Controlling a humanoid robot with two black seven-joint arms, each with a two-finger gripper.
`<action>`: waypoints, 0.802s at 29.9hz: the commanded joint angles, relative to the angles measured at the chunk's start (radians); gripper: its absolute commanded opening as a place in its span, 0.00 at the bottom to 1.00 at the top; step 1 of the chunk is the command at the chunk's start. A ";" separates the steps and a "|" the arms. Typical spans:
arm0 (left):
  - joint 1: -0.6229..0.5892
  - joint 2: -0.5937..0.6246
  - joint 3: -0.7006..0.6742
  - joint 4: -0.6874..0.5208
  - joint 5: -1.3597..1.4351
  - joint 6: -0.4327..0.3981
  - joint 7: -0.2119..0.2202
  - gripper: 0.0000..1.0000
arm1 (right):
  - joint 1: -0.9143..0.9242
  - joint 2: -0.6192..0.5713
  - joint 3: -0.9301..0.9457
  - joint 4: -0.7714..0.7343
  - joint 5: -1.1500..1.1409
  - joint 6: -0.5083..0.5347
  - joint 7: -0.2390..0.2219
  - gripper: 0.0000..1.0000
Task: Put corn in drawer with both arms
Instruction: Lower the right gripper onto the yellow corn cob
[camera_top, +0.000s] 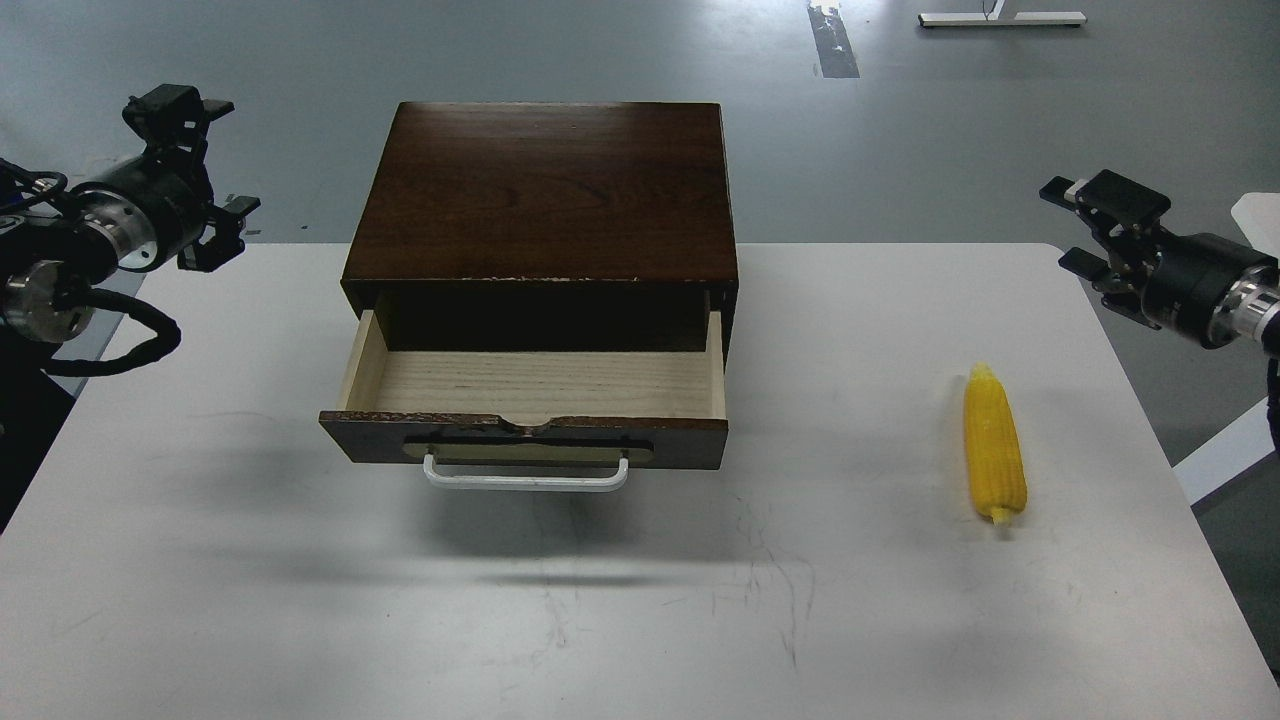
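Observation:
The drawer (525, 443) stands pulled out of a dark brown cabinet (545, 190), and its pale wood inside (535, 385) holds nothing. Its white bar handle (526, 478) faces me. The yellow corn (994, 458) lies on the table at the right, lengthwise, with its tapered end pointing away from me. My left gripper (205, 158) is open and empty at the far left, above the table's back left corner and well away from the drawer. My right gripper (1075, 228) is open and empty at the far right, behind and to the right of the corn, clear of it.
The white table (640, 600) bears only the cabinet and the corn. Its right edge runs close past the corn. Grey floor lies behind, with a white furniture piece (1258, 215) at the far right.

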 joint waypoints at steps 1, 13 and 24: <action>0.012 0.002 0.000 0.000 0.001 -0.002 -0.008 0.99 | 0.009 -0.105 -0.117 0.091 -0.216 -0.007 -0.038 1.00; 0.024 -0.001 0.002 -0.009 0.015 0.001 -0.016 0.99 | 0.005 -0.024 -0.246 0.069 -0.319 -0.122 -0.172 0.99; 0.029 0.007 0.003 -0.009 0.016 -0.001 -0.051 0.99 | 0.009 0.079 -0.285 0.063 -0.386 -0.131 -0.229 0.96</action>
